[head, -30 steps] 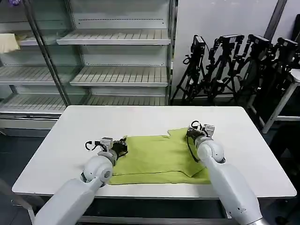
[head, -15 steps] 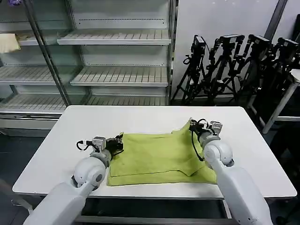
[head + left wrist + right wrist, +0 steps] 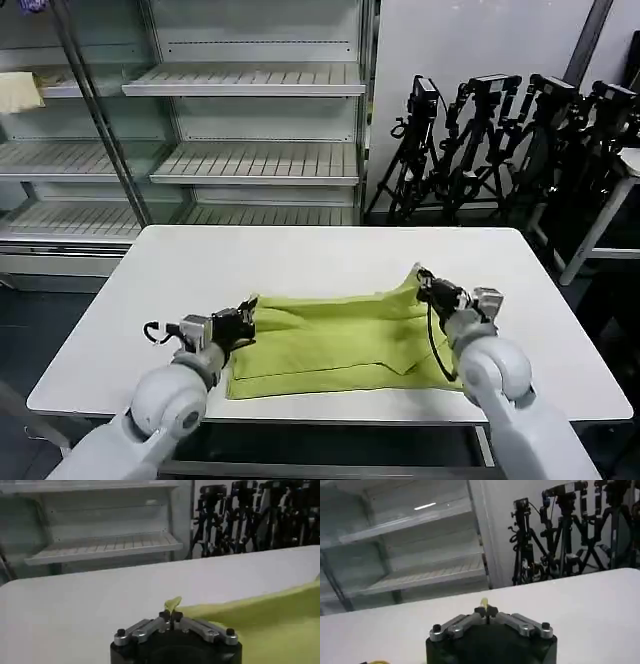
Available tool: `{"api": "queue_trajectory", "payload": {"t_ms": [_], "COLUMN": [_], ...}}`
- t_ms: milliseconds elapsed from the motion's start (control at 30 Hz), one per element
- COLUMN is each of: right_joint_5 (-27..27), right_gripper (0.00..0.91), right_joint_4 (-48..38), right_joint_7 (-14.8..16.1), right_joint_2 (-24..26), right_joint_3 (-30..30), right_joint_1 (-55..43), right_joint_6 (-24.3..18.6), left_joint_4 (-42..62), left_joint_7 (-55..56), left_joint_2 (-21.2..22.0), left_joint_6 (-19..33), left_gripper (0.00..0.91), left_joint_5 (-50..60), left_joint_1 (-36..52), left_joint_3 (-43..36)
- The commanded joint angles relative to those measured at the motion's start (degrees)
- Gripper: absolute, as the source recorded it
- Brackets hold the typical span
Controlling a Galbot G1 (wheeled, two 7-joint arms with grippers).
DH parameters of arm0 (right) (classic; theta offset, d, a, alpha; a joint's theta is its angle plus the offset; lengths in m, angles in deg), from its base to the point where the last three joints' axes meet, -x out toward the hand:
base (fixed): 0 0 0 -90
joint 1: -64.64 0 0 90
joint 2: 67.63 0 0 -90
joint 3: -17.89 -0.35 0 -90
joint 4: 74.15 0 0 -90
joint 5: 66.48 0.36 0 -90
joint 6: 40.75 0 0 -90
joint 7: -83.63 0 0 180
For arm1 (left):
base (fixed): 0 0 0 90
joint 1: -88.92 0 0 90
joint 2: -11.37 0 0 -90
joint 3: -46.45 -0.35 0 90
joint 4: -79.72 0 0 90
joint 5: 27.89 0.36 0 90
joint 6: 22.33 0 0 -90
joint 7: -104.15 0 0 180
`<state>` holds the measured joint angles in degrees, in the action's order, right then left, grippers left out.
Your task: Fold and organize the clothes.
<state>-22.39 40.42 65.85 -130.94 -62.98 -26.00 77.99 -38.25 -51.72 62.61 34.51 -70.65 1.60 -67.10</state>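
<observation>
The clothes are one lime yellow-green T-shirt [image 3: 330,335], folded into a wide band on the white table [image 3: 300,260]. My left gripper [image 3: 247,318] is shut on the shirt's far left corner, which it holds slightly raised. In the left wrist view a small tip of green fabric [image 3: 172,603] sticks out past that gripper [image 3: 171,616], and the shirt runs off to one side. My right gripper [image 3: 424,285] is shut on the far right corner, lifted into a peak. A sliver of fabric [image 3: 483,602] shows between the right gripper's [image 3: 486,611] fingertips.
Bare table surface lies beyond the shirt and on both sides of it. Behind the table stands a shelving unit [image 3: 250,165] with slatted shelves. Black camera tripods [image 3: 500,140] are clustered at the back right. A pale cloth [image 3: 18,90] lies on a shelf at far left.
Both grippers have pulled back toward the table's near edge and spread apart, dragging the shirt's far corners with them. The shirt is now stretched wider and lies lower on the table.
</observation>
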Motion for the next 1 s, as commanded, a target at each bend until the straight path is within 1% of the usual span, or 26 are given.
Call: {"api": "queue_trajectory", "payload": {"t_ms": [33,133,267,300,333,367,500,700,867,1000], "right_joint_5": [-3.24,-4.58,-6.54,-6.85,-7.04,-8.05,-9.37,-11.17,-11.99,-12.52], "right_gripper": [0.000,0.000,0.000,0.907,0.907,0.907,0.907,0.907,0.907,0.907], "right_joint_4": [8.25,7.83,6.81,6.97,7.09,7.49,8.74,14.89,19.90,22.68], "right_joint_7": [2.10,2.77,2.19,2.25,2.23,2.28,2.28,2.84,3.11,3.46], "right_joint_2": [-0.06,-0.71,-2.21,-2.56,-2.81,-3.15,-3.25,-3.42,-4.17,-5.17], "right_joint_3": [-6.29,-7.03,-6.95,-6.91,-6.59,-6.15,-6.36,-10.39,-13.40,-14.96], "right_joint_1": [14.00,15.60,15.92,15.80,15.77,15.79,16.49,21.21,26.47,29.81], "right_joint_6": [-0.10,-0.09,0.79,1.86,2.11,2.03,1.57,-0.17,-0.68,-1.11], "left_joint_4": [-7.58,-6.78,-5.19,-4.72,-4.56,-4.49,-5.57,-9.18,-12.91,-13.12], "left_joint_7": [-1.50,-2.40,-3.84,-3.71,-3.76,-3.74,-3.47,-1.61,2.04,4.10], "left_joint_2": [-1.23,-1.07,-0.05,0.28,0.48,0.88,1.43,2.22,4.33,6.85], "left_joint_6": [0.07,0.07,0.10,0.09,0.08,0.10,0.13,0.16,0.10,0.07], "left_gripper": [0.010,0.010,0.010,0.010,0.584,0.907,0.907,0.907,0.907,0.907], "left_joint_5": [8.75,12.13,17.96,19.05,19.63,20.05,19.85,17.23,9.03,3.32], "left_joint_1": [-11.32,-13.61,-15.53,-15.60,-15.63,-15.48,-15.18,-16.21,-19.73,-21.64], "left_joint_3": [1.89,1.75,1.14,1.01,1.05,1.23,2.36,6.42,10.91,11.12]}}
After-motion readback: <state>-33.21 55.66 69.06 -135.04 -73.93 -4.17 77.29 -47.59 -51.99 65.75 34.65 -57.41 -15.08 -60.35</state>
